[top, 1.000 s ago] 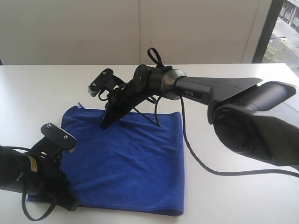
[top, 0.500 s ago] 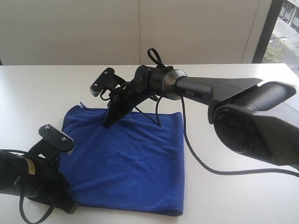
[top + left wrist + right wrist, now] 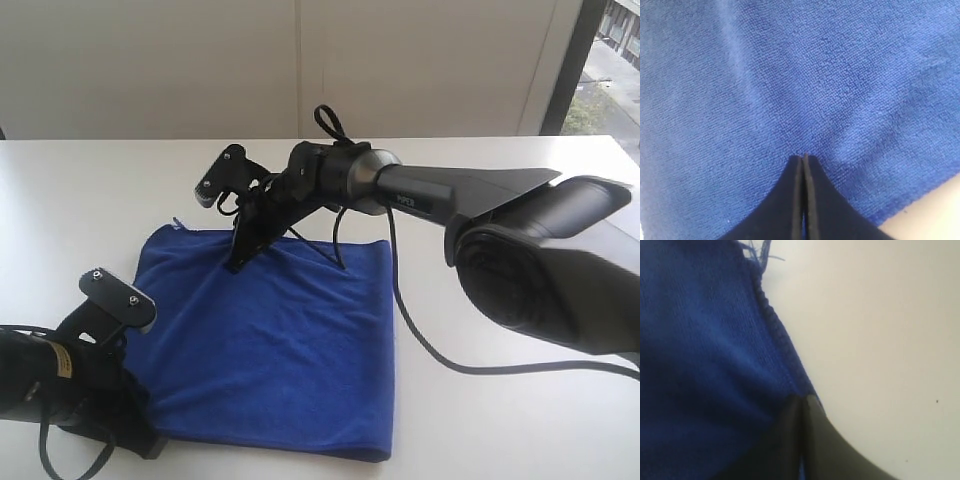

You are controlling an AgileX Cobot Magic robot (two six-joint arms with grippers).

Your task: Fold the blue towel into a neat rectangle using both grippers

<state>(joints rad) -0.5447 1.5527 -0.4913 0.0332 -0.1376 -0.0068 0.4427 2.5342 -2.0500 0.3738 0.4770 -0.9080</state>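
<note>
Though the blue towel (image 3: 280,330) lies flat, the left gripper (image 3: 804,159) and right gripper (image 3: 802,401) sit closed near its edges, folding apparently unfinished.

A white table (image 3: 80,190) stands before a pale panelled wall (image 3: 150,70), with daylight entering from a window (image 3: 615,60) edged by a dark frame (image 3: 565,70) at the right.
</note>
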